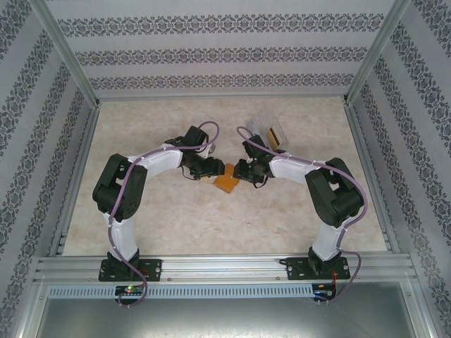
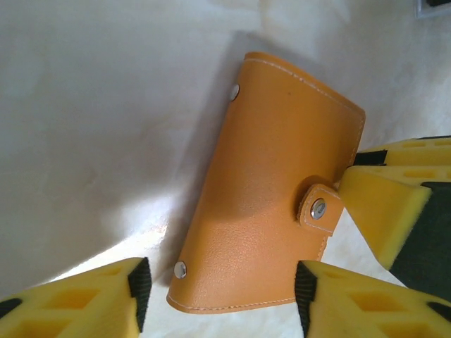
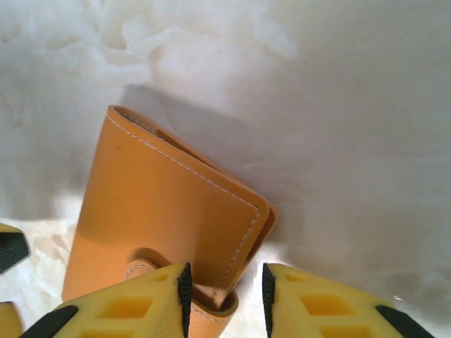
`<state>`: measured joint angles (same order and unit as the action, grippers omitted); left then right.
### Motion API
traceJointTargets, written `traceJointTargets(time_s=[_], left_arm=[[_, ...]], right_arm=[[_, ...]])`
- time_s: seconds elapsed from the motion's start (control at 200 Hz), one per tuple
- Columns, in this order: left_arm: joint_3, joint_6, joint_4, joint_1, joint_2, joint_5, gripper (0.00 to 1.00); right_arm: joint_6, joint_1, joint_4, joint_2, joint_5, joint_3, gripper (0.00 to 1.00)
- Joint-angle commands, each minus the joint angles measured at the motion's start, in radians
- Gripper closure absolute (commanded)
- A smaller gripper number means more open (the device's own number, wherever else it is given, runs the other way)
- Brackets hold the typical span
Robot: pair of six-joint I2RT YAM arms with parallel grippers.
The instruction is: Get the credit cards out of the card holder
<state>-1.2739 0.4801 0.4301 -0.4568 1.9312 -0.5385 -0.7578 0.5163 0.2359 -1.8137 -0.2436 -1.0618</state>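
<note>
The left claw (image 2: 222, 290) stands open around one end of the closed card holder (image 2: 268, 176), which lies near the middle of the counter (image 1: 176, 225), and the right claw (image 3: 227, 292) is slightly open at the snap strap.

No lettering, brand or number is legible on the card holder (image 2: 268, 190).
</note>
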Motion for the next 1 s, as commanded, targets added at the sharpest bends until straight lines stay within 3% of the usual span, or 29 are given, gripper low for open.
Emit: traceJointTargets(time_s=[0.0, 0.145, 0.609, 0.994], left_arm=[[-0.033, -0.019, 0.044, -0.01, 0.029, -0.031, 0.45], [-0.048, -0.048, 0.081, -0.006, 0.034, 0.023, 0.49], [-0.075, -0.038, 0.051, 0.006, 0.097, -0.069, 0.5], [0.031, 0.11, -0.216, 0.061, 0.076, -0.291, 0.52]], right_arm=[[-0.032, -0.009, -0.041, -0.02, -0.055, 0.001, 0.68], [-0.026, -0.013, -0.029, -0.039, -0.05, -0.014, 0.72], [-0.002, -0.029, -0.021, -0.108, -0.054, -0.029, 0.75], [-0.003, -0.03, -0.024, -0.118, -0.062, -0.029, 0.76]])
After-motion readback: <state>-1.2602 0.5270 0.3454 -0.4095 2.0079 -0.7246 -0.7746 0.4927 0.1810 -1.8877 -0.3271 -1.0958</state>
